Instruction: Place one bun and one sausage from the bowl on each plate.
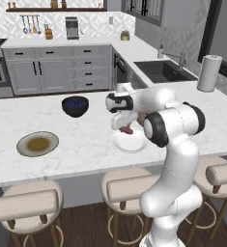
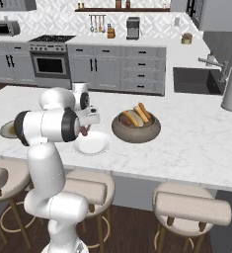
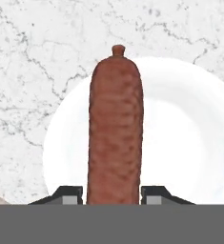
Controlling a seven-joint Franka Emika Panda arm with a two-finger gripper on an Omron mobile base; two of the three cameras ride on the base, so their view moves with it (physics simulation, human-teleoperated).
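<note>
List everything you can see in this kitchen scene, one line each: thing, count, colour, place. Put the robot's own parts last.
Sausage: one, reddish-brown, held over the white plate.
White plate: one, white, on the island below the gripper.
Grey plate: one, grey rim with olive-brown centre, on the island's left side.
Brown bowl: one, brown-tan, on the island beside the white plate, holding buns and sausages.
Blue bowl: one, dark blue, on the island behind the plates.
Paper towel roll: one, white, near the sink.
Sink: one, dark, in the rear counter.
Stools: three, beige seats, in front of the island.
Gripper: one, dark fingertips, shut on the sausage.
</note>
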